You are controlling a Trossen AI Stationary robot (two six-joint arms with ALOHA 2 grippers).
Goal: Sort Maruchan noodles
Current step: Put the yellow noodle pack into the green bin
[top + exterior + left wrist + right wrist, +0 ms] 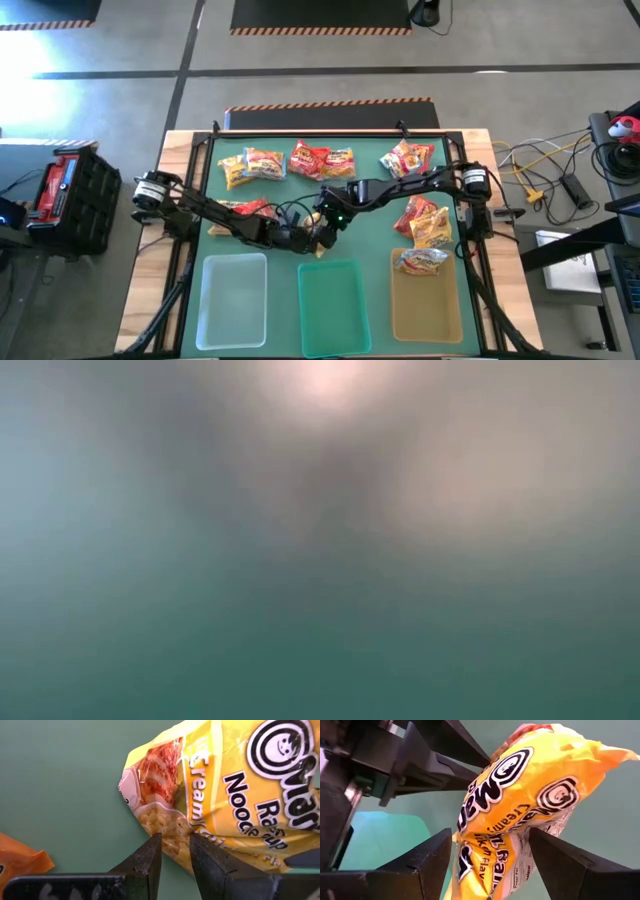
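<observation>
Two tools meet at tabletop centre on one yellow creamy-chicken Maruchan packet (520, 805): left tool (175, 850) pinches its edge; right tool (490, 855) straddles it, jaws wide. Handover step. Next: one tool releases, then carry toward the teal tray (335, 305) at 6 o'clock.

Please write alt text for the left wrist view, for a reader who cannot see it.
The left gripper pinches the edge of a yellow noodle packet over the green table mat. An orange packet's corner shows at the side.

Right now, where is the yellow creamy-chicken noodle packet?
In the high view the yellow packet sits mid-table, just above the teal tray, pinched by the left gripper with the right gripper around it.
</observation>
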